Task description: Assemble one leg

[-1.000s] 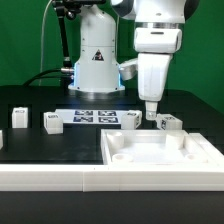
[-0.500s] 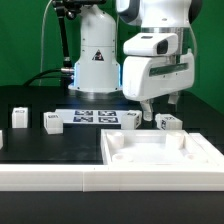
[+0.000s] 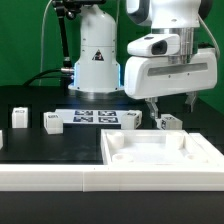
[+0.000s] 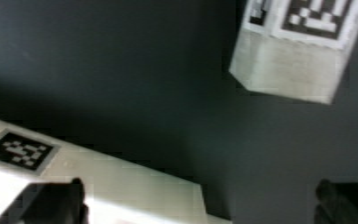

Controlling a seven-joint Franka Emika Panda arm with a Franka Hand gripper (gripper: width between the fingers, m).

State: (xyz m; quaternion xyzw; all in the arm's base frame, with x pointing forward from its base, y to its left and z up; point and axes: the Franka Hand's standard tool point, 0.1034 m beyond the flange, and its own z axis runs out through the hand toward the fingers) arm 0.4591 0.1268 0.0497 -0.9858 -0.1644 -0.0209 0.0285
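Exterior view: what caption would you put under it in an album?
Open, empty jaws hang over the black table near a white leg, beyond the large white tray piece.

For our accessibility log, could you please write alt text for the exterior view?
The Panda arm's open gripper hangs over the black table, close to a small white leg, holding nothing. The marker board lies to the exterior view's left of it, and a large white tray-like piece fills the foreground.
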